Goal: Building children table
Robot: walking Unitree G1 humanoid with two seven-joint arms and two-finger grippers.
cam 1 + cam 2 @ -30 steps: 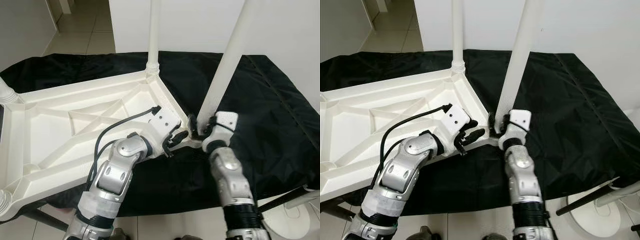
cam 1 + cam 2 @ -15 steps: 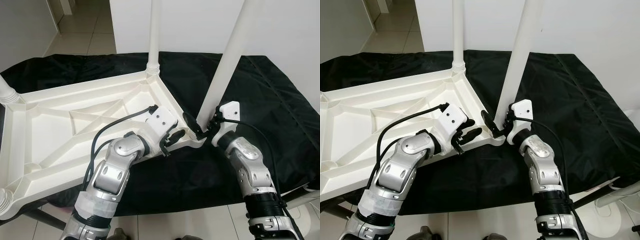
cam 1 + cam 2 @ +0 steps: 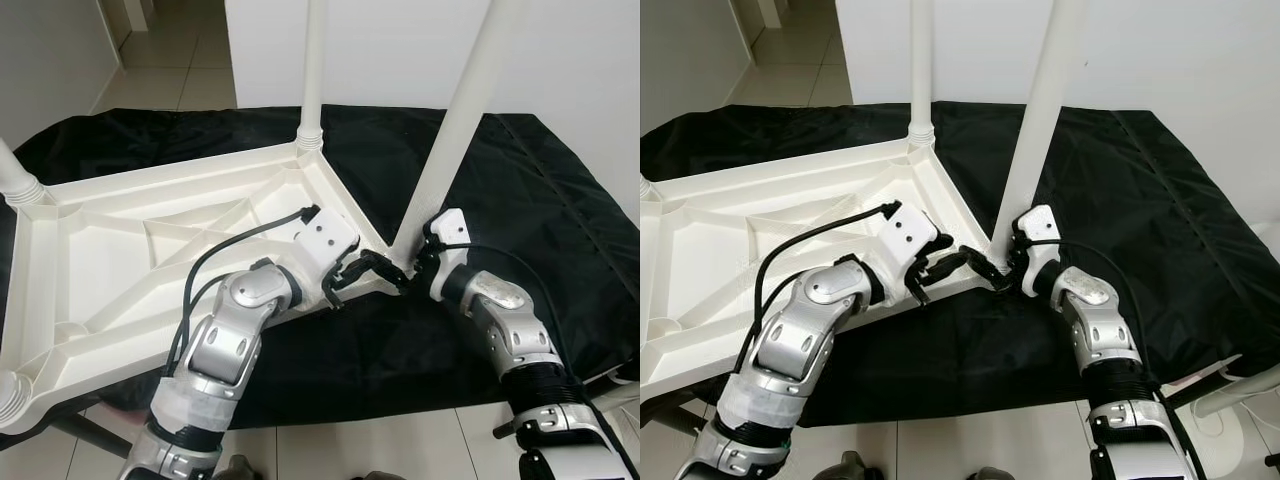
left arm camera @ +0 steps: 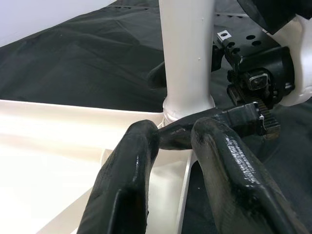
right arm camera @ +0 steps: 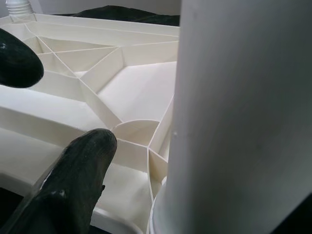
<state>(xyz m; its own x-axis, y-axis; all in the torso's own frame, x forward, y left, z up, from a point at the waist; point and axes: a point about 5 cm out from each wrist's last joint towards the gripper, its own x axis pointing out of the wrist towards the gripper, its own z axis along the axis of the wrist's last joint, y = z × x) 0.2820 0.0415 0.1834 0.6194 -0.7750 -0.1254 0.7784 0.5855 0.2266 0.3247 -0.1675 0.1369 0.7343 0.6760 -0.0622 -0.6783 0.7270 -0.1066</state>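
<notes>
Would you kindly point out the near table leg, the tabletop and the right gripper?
near leg (image 3: 455, 130), left eye view, mid-shaft.
tabletop (image 3: 90, 260), left eye view, ribbed underside.
right gripper (image 3: 405, 275), left eye view, between the fingertips at the leg's base.

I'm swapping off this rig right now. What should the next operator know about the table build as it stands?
Left end effector: at the tabletop's near corner, beside the near leg's base; open or shut unclear.
Right end effector: open, one finger on each side of the base of the near leg.
The white tabletop lies upside down on the black cloth.
Done: the near leg, the far leg and a leg at the left corner stand in their sockets.
Left: the nearest left corner is cropped, so check for a fourth leg; confirm the near leg is seated.
</notes>
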